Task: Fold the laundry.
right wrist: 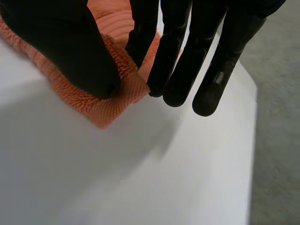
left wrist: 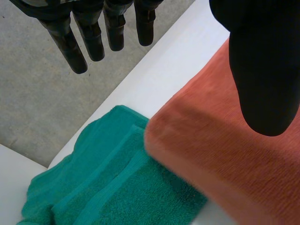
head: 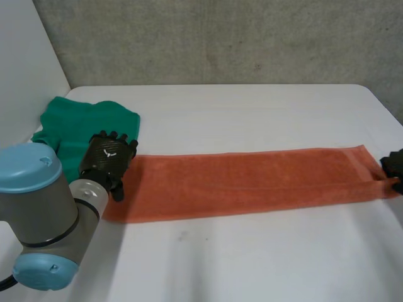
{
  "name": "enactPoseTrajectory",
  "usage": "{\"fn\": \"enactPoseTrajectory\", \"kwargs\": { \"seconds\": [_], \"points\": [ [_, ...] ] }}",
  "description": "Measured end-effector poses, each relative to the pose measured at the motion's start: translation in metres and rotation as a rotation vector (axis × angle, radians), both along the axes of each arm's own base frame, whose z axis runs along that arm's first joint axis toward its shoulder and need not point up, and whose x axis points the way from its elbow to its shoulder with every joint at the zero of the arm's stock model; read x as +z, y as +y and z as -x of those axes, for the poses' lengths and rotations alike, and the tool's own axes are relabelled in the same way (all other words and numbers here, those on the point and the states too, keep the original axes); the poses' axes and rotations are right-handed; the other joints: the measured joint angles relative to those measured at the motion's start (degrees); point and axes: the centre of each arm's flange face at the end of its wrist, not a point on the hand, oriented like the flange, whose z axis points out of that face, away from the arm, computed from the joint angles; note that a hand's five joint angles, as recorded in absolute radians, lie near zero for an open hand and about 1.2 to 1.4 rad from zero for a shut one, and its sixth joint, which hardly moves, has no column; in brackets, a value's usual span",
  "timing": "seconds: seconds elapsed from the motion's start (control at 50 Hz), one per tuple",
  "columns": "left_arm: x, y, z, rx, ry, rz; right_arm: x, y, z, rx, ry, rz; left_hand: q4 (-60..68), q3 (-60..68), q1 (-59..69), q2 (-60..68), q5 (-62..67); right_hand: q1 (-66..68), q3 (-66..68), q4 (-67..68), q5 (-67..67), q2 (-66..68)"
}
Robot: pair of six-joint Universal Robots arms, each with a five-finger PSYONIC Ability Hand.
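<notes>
Where white table (head: 252, 264) meets grey wall (head: 220, 38), right hand (right wrist: 70, 51) pinches orange towel (head: 252, 182); left hand (head: 108, 157) hangs relaxed.

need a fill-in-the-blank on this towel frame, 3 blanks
1. The long towel stretched across the table is ____ in colour.
2. The second towel, lying by the left hand, is ____ in colour.
3. The right hand is at a ____ of the long towel.

Missing words: orange; green; corner.
</notes>
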Motion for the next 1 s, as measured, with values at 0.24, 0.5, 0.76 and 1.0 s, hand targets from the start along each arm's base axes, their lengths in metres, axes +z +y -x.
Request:
{"fn": "enactPoseTrajectory", "kwargs": {
  "seconds": [0.24,0.5,0.76,1.0],
  "points": [
    [0.001,0.001,0.0,0.0,0.0,0.001,0.048,-0.022,0.093,-0.231,0.128,0.192,0.0,0.0,0.0,0.0,0.0,0.6,0.0,0.0,0.1,0.0],
    [0.006,0.002,0.001,-0.004,0.006,0.015,0.097,-0.023,0.023,-0.095,0.125,0.321,0.0,0.0,0.0,0.0,0.0,1.1,0.0,0.1,0.7,0.0],
    [0.02,0.004,0.004,-0.012,0.024,0.055,0.111,0.073,-0.205,0.507,-0.061,0.391,0.0,0.0,0.0,0.0,0.0,1.1,0.0,0.1,0.7,0.0],
    [0.016,0.007,0.024,-0.069,0.028,0.058,0.022,0.177,-0.312,0.883,-0.107,0.177,0.0,0.0,0.0,0.0,0.0,-37.5,-46.0,-46.3,-44.6,-46.2]
  ]
}}
